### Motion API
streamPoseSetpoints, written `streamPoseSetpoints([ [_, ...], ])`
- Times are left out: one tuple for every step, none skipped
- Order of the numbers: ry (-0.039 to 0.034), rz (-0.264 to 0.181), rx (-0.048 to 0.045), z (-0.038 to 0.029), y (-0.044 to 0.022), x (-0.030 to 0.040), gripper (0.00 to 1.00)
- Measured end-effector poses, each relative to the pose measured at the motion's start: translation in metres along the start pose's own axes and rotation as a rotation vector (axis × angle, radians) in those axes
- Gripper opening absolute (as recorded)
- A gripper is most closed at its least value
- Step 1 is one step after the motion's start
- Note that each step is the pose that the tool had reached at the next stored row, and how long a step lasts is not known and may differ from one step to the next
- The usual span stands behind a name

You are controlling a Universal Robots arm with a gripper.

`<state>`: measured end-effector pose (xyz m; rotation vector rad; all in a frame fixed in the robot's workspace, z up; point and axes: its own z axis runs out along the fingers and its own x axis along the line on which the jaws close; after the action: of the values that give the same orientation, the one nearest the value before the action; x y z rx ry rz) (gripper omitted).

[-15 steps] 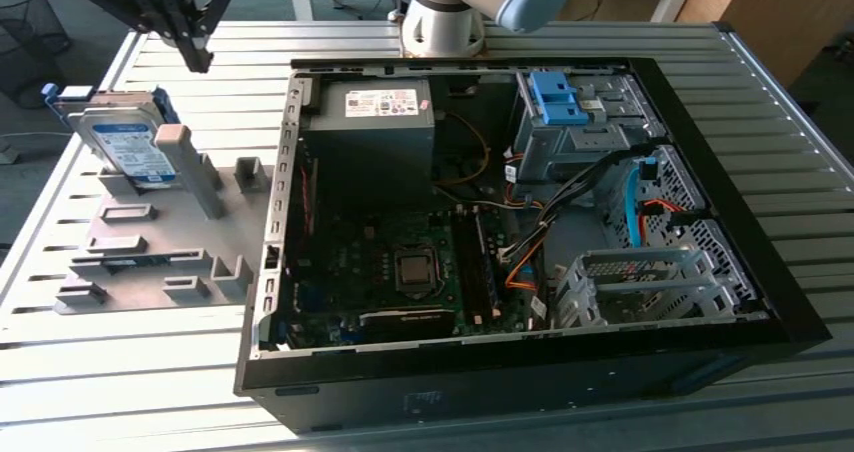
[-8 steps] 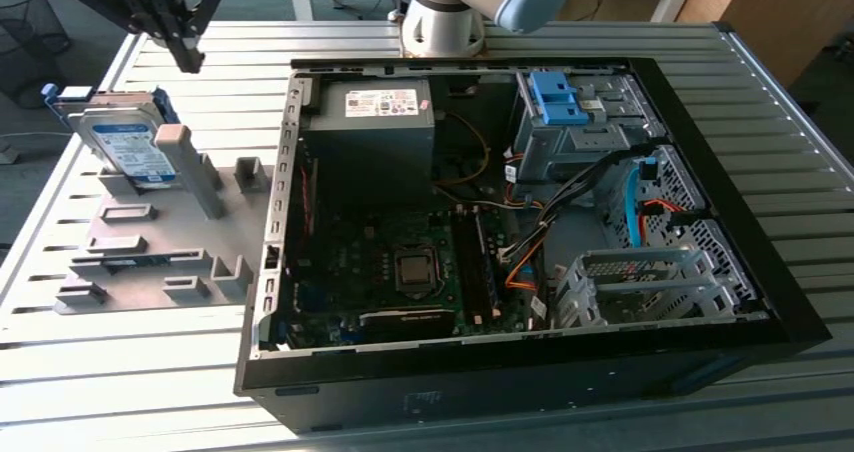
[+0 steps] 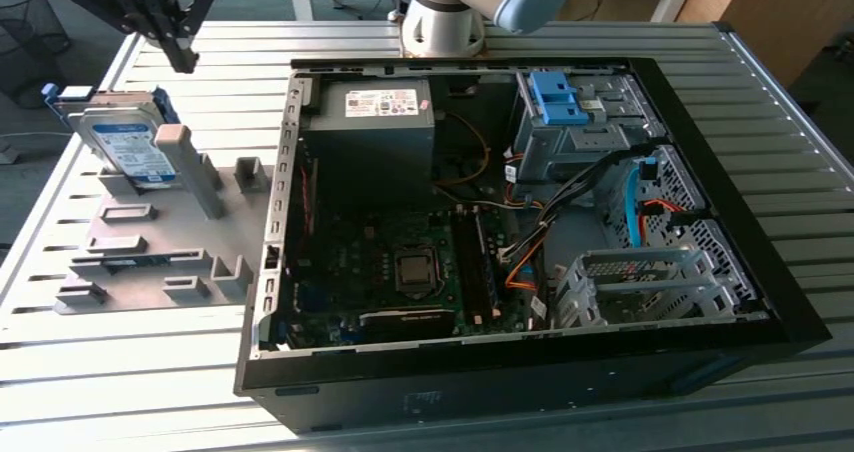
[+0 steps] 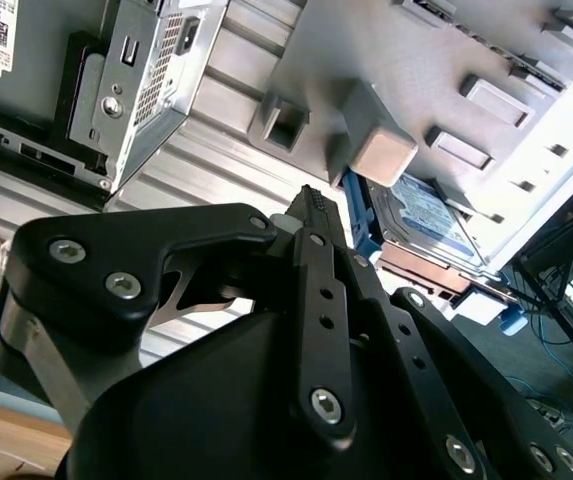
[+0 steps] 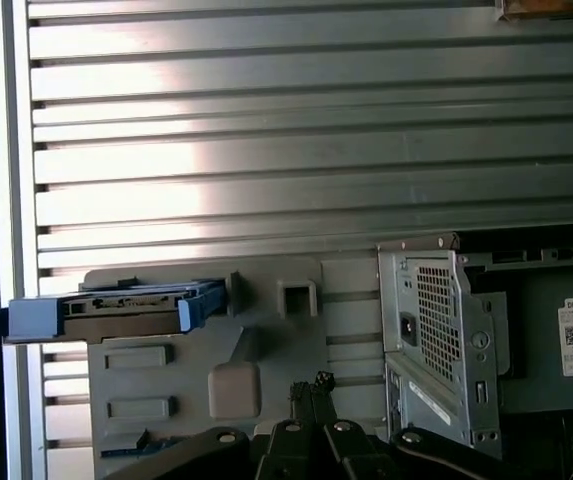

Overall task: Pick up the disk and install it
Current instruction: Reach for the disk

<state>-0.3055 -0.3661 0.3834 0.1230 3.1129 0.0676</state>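
Note:
The disk [image 3: 123, 142], silver with a white-and-blue label and a blue bracket, leans upright in a slot of the grey fixture plate [image 3: 147, 242] at the exterior view's left. It is also seen edge-on in the first wrist view [image 5: 116, 310] and behind a grey post in the second wrist view [image 4: 426, 215]. My gripper [image 3: 184, 64] hangs above and behind the disk, apart from it. Its black fingers are shut with nothing between them in both wrist views [image 5: 311, 385] [image 4: 311, 200].
An open black computer case [image 3: 747, 272] lies on the slatted metal table [image 3: 134, 382]. Inside it are a grey power supply [image 3: 387, 112], a blue latch piece [image 3: 554, 97], a motherboard [image 3: 400, 262], cables and a bare metal drive cage [image 3: 627, 282]. Grey posts [image 3: 187, 167] rise from the fixture plate.

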Motion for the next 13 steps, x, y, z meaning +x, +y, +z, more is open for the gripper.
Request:
streamPoseSetpoints([
  [-0.0001,0.0,0.0,0.0001,0.0001,0.0005,0.11],
  [0.0,0.0,0.0,0.0002,0.0003,0.0011,0.11],
  [0.0,0.0,0.0,0.0003,0.0004,0.0017,0.11],
  [0.0,0.0,0.0,0.0004,0.0006,0.0023,0.11],
  [0.0,0.0,0.0,0.0005,0.0007,0.0028,0.11],
  [0.0001,0.0,0.0001,0.0006,0.0009,0.0034,0.11],
  [0.0001,0.0,0.0001,0.0006,0.001,0.0039,0.11],
  [0.0001,0.0,0.0001,0.0007,0.0011,0.0044,0.11],
  [0.0,0.0,0.0,0.0008,0.0012,0.0048,0.11],
  [0.0,0.0,0.0001,0.0008,0.0013,0.0053,0.11],
  [0.0001,0.0,0.0,0.0009,0.0014,0.0057,0.11],
  [0.0,0.0,0.0,0.001,0.0016,0.0063,0.11],
  [0.0,0.0,0.0,0.001,0.0017,0.0071,0.11],
])
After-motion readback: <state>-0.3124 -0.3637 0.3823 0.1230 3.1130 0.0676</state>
